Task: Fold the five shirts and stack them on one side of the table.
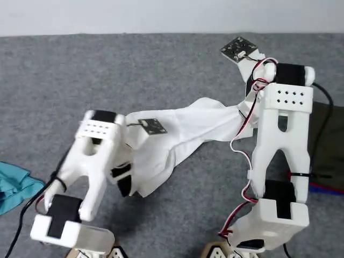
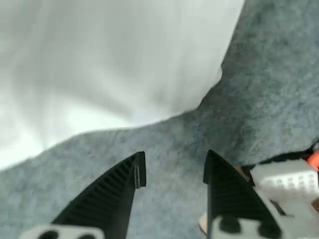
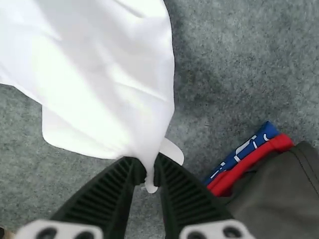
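— What's the surface (image 1: 161, 64) like from the high view?

— Grey and felt-like, with a pale wall along its far edge. A white shirt (image 1: 188, 129) stretches across the middle, between the two arms.

— Who has it?

— The right end effector (image 1: 248, 110) has one end of it. From there the cloth runs, bunched, toward the left arm (image 1: 91, 161), where it spreads out. The left end effector (image 1: 122, 180) sits at that spread edge.

— Other shirts?

— A teal shirt (image 1: 13, 185) lies crumpled at the edge on the left arm's side. A dark olive shirt (image 1: 328, 134) lies beyond the right arm (image 1: 282, 145), partly hidden by it.

— And the left wrist view?

— The left end effector (image 2: 174, 154) has its jaws wide apart over bare grey surface (image 2: 269, 89), gripping nothing. The white shirt (image 2: 109, 64) lies just beyond the fingertips, apart from them.

— The right wrist view?

— The right end effector (image 3: 148, 167) is closed narrowly on a pinch of the white shirt (image 3: 99, 74), which fans out from the tips (a small flap pokes out between them). Near it the dark olive shirt (image 3: 284, 194) rests on a red shirt (image 3: 249, 162) and a blue shirt (image 3: 244, 149), whose edges peek out side by side.
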### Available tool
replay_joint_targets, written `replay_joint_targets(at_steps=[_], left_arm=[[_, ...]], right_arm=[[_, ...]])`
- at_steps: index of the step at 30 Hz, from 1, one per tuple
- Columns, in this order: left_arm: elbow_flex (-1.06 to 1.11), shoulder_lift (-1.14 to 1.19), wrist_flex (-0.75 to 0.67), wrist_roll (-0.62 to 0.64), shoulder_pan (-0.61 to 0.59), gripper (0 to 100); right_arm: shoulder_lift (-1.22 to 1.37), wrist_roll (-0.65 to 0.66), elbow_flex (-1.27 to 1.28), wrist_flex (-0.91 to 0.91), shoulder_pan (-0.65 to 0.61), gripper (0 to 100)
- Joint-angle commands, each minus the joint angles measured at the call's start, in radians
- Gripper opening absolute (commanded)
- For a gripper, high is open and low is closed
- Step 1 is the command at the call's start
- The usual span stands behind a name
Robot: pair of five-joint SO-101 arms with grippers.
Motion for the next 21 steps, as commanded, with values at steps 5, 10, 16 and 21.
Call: replay_joint_targets(at_steps=[5,10,16,21], left_arm=[[0.007,0.123,-0.193,0.114,0.054,20],[-0.028,0.232,-0.198,0.140,0.049,20],[-0.061,0.316,-0.206,0.189,0.041,11],[-0.058,0.325,-0.189,0.104,0.041,1]], right_arm=[[-0.007,0.003,-0.011,-0.012,0.010,1.0],[-0.013,0.003,-0.011,-0.007,0.012,1.0],[-0.016,0.003,-0.012,-0.005,0.013,1.0],[-0.019,0.005,-0.018,0.018,0.028,1.0]])
